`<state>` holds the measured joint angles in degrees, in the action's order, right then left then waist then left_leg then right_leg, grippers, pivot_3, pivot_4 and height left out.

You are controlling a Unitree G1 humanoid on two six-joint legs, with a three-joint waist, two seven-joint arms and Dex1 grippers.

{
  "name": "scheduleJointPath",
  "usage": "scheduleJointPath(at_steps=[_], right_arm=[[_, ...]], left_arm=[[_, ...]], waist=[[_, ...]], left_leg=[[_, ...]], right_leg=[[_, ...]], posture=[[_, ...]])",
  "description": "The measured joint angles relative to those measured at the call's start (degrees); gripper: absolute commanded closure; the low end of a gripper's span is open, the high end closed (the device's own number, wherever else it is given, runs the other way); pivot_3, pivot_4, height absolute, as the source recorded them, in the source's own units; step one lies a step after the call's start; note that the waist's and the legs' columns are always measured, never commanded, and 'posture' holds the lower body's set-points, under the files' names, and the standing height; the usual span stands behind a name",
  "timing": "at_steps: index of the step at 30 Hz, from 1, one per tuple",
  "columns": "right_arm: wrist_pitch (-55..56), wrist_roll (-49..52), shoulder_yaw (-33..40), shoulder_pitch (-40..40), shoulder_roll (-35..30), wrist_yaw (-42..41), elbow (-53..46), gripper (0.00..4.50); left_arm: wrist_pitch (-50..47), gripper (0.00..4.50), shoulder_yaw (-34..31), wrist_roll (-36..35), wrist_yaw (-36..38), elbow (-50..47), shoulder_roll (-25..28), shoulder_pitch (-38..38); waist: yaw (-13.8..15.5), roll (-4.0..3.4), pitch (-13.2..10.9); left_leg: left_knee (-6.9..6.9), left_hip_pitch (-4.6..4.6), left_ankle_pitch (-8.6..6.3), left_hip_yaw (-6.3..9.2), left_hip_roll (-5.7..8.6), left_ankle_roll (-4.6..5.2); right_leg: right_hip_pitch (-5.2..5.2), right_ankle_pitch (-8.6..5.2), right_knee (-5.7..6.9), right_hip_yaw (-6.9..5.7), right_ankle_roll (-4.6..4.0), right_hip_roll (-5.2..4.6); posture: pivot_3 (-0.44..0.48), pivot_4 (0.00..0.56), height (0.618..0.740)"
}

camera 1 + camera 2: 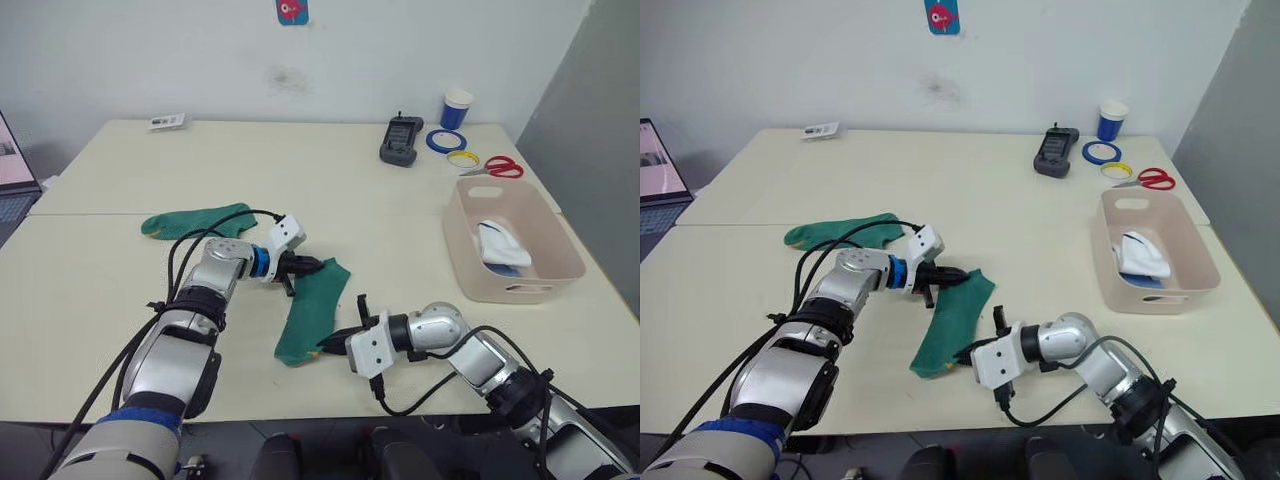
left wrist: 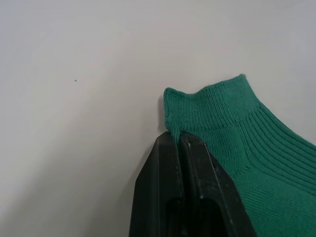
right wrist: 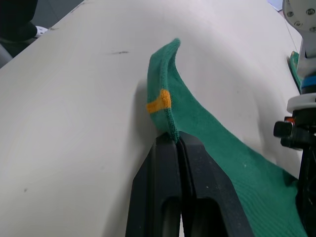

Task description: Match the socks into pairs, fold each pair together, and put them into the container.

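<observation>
A dark green sock (image 1: 312, 310) lies stretched out on the table's near middle. My left gripper (image 1: 308, 266) is shut on its ribbed cuff end (image 2: 217, 118). My right gripper (image 1: 335, 341) is shut on its toe end, which carries a small orange mark (image 3: 159, 102). A second dark green sock (image 1: 195, 220) lies flat to the left, beyond the left arm. The pale pink container (image 1: 512, 240) stands at the right and holds a folded white sock (image 1: 500, 243) over a bit of light blue sock (image 1: 505, 269).
At the back right stand a black device (image 1: 402, 140), a blue-and-white paper cup (image 1: 456, 108), two tape rings (image 1: 446, 141) and red scissors (image 1: 494, 167). A small card (image 1: 167, 121) lies at the back left. A laptop (image 1: 660, 165) sits off the left edge.
</observation>
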<state>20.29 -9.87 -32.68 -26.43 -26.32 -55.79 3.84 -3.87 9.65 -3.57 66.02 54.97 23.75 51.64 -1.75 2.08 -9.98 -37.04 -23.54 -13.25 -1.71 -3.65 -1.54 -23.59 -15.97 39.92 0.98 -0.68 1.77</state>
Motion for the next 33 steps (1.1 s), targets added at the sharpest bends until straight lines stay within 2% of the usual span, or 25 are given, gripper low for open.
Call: scheduleJointPath(at_steps=[3, 6, 9, 12, 13, 15, 20, 24, 25, 27, 30, 33], right_arm=[[2.6, 0.5, 0.4, 0.0, -1.8, -0.7, 0.3, 4.49], [4.8, 2.6, 2.3, -0.1, -4.4, -2.1, 0.7, 4.49], [7.9, 4.8, 3.4, -1.1, -7.1, -5.1, 2.9, 4.49], [10.7, 7.0, 4.2, -2.8, -8.7, -8.7, 6.4, 4.49], [11.2, 7.7, 4.3, -3.3, -8.8, -10.0, 7.1, 4.29], [11.0, 9.4, 4.3, -3.4, -8.9, -12.2, 7.4, 3.85], [5.8, 13.3, 6.3, 0.0, -12.1, -14.6, 4.1, 2.06], [-5.6, 15.4, 14.4, 11.1, -19.2, -10.5, -3.7, 0.69], [-13.0, 17.1, 17.2, 14.9, -20.5, -8.2, -7.5, 0.64], [-28.7, 23.4, 21.4, 20.2, -20.5, -2.9, -16.3, 0.64], [-54.8, 39.6, 27.5, 23.1, -15.2, 9.5, -30.8, 0.64], [-71.1, 54.1, 32.1, 23.5, -9.2, 20.5, -38.2, 0.64]], left_arm=[[-4.3, 4.5, -1.5, -1.2, -0.1, -6.1, 1.3, -3.7], [-11.6, 4.5, -3.5, -3.0, -1.3, -16.4, 4.2, -9.7], [-21.8, 4.5, -6.4, -6.0, -4.4, -33.1, 6.8, -19.7], [-32.5, 4.5, -9.5, -9.7, -9.4, -51.0, 7.1, -30.5], [-34.8, 4.5, -10.2, -10.7, -11.1, -54.8, 7.0, -33.1], [-37.0, 4.03, -11.5, -11.9, -14.3, -58.9, 5.9, -35.5], [-36.9, 2.45, -12.4, -12.7, -18.0, -59.0, 5.3, -34.9], [-34.7, 1.18, -13.2, -14.2, -15.9, -56.2, 8.4, -32.7], [-32.2, 0.85, -13.6, -14.1, -15.0, -53.7, 9.3, -30.8], [-27.7, 0.85, -13.9, -13.8, -13.0, -48.2, 10.1, -26.2], [-20.3, 0.85, -10.5, -12.2, -7.5, -39.7, 9.8, -18.4], [-13.1, 0.85, -5.4, -9.0, -2.6, -32.4, 9.0, -14.2]], waist=[[-0.2, 0.0, 0.0], [-0.3, 0.0, 0.0], [-0.6, -0.01, 0.0], [-0.5, -0.01, 0.0], [-0.5, -0.01, 0.0], [0.0, -0.01, 0.0], [0.3, -0.01, 0.0], [0.8, 0.01, 0.0], [0.9, 0.0, 0.0], [1.2, 0.0, 0.0], [0.7, 0.0, 0.0], [0.3, 0.0, 0.0]], left_leg=[[0.04, 0.19, -0.01, -0.03, -0.03, 0.01], [0.07, 0.39, -0.01, -0.03, -0.07, 0.01], [0.15, 0.63, -0.01, 0.05, -0.11, 0.02], [0.15, 0.64, -0.01, 0.09, -0.14, 0.02], [0.15, 0.64, -0.01, 0.1, -0.1, 0.02], [0.14, 0.64, -0.02, 0.09, -0.06, 0.02], [0.14, 0.57, -0.02, 0.05, -0.01, 0.02], [0.19, 0.52, -0.02, -0.03, 0.02, 0.02], [0.2, 0.52, -0.02, -0.03, 0.03, 0.01], [0.2, 0.53, -0.01, -0.04, 0.03, 0.0], [0.21, 0.57, 0.0, 0.03, 0.04, -0.03], [0.21, 0.55, -0.01, -0.01, 0.07, -0.02]], right_leg=[[0.12, -0.01, 0.02, 0.07, -0.02, 0.01], [0.26, -0.04, 0.05, 0.15, -0.06, -0.04], [0.42, -0.1, 0.08, 0.24, -0.17, -0.16], [0.44, -0.11, 0.1, 0.19, -0.17, -0.27], [0.45, -0.11, 0.1, 0.19, -0.17, -0.29], [0.45, -0.12, 0.1, 0.16, -0.17, -0.32], [0.44, -0.13, 0.05, 0.16, -0.16, -0.49], [0.44, -0.17, 0.04, 0.1, -0.14, -0.75], [0.44, -0.17, 0.06, 0.07, -0.13, -0.79], [0.46, -0.22, 0.06, 0.03, -0.04, -0.79], [0.47, -0.22, 0.07, 0.06, -0.04, -0.75], [0.49, -0.22, 0.05, 0.09, -0.03, -0.75]], posture=[[0.0, 0.15, 0.74], [0.0, 0.15, 0.74], [0.0, 0.15, 0.74], [0.0, 0.15, 0.74], [0.0, 0.15, 0.74], [0.0, 0.15, 0.74], [0.0, 0.15, 0.74], [0.0, 0.15, 0.74], [0.0, 0.15, 0.74], [0.0, 0.15, 0.74], [0.0, 0.15, 0.74], [0.0, 0.15, 0.74]])
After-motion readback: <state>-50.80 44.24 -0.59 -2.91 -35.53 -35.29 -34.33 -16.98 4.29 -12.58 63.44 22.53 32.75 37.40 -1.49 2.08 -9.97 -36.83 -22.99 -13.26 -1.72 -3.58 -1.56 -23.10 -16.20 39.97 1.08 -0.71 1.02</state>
